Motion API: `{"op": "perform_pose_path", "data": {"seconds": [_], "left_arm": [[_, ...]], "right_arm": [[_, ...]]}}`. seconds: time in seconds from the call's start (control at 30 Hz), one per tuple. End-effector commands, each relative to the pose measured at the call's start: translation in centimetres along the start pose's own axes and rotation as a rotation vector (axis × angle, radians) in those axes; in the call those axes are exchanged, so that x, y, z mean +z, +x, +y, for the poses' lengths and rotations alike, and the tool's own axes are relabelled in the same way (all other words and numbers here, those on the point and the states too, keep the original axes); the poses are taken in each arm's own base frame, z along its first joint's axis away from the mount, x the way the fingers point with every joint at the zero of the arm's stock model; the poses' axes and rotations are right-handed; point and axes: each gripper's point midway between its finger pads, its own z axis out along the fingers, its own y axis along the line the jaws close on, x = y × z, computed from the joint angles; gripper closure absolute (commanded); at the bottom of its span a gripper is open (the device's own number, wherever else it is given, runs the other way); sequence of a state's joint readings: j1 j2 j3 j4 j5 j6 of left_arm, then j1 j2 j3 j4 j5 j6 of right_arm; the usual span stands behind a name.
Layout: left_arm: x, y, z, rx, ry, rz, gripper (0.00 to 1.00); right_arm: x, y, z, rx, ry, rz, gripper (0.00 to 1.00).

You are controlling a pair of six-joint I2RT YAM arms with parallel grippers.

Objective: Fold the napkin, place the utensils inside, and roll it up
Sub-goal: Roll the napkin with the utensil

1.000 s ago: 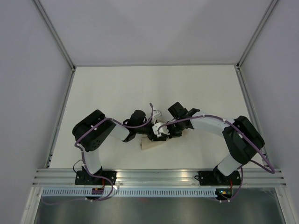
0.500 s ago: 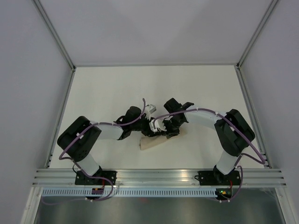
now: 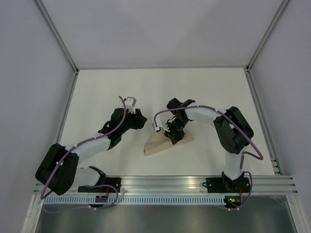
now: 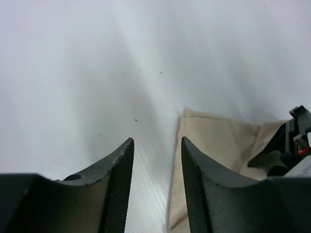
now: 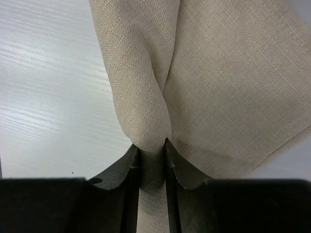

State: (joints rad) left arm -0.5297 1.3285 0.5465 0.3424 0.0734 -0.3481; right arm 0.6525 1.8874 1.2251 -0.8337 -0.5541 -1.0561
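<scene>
The beige napkin (image 3: 156, 147) lies bundled near the table's middle front. In the right wrist view a thick fold of the napkin (image 5: 228, 73) is pinched between the jaws of my right gripper (image 5: 151, 143). From above, the right gripper (image 3: 173, 137) sits over the bundle's right end. My left gripper (image 3: 141, 120) hovers up and left of the cloth, open with nothing between its fingers. In the left wrist view the left gripper (image 4: 157, 141) points at bare table beside the napkin's edge (image 4: 214, 141). No utensils show; they are hidden or out of view.
The white table (image 3: 121, 87) is boxed in by grey walls on the left, right and back. An aluminium rail (image 3: 165, 182) carrying both arm bases runs along the near edge. The right arm's wrist (image 4: 294, 145) shows at the far right of the left wrist view.
The left gripper opened, let go of the napkin and drew back to the left as its arm swung outward. The right gripper kept its hold and stayed almost in place.
</scene>
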Motion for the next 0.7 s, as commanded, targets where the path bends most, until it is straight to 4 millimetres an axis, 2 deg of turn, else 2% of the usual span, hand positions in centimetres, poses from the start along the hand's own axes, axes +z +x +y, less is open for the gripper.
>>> {"op": "perform_pose_path", "data": {"seconds": [0.0,0.1,0.13,0.17,0.23,0.33,0.47,0.6,0.67], "left_arm": [[-2.5,-4.4,2.0,-0.071,-0.125,-0.207,0.5],[-4.5,-6.6,1.8,-0.082,-0.125,-0.326,0.48],[-5.9,-8.1,1.2,-0.078,-0.101,-0.391,0.48],[-6.6,-8.6,1.0,-0.073,-0.09,-0.424,0.48],[-8.6,-10.3,0.2,-0.042,-0.058,-0.506,0.48],[-10.4,-11.4,-1.0,0.036,-0.014,-0.561,0.47],[-11.1,-11.6,-3.1,0.152,0.049,-0.539,0.46],[-10.7,-10.2,-4.8,0.28,0.058,-0.468,0.46],[-10.2,-9.3,-6.6,0.361,0.089,-0.434,0.47]], "right_arm": [[2.1,2.6,2.6,0.139,-0.159,0.083,0.89],[2.1,2.5,2.2,0.196,-0.196,0.077,0.9],[2.4,2.7,2.1,0.217,-0.217,0.082,0.9],[2.2,2.5,1.6,0.227,-0.214,0.073,0.9],[2.3,2.5,1.9,0.259,-0.252,0.077,0.9],[2.4,2.3,1.5,0.291,-0.269,0.082,0.9],[2.8,2.3,0.7,0.318,-0.272,0.095,0.9],[3.2,2.5,0.2,0.356,-0.283,0.104,0.9],[3.5,2.7,-0.2,0.37,-0.282,0.107,0.9]]}}
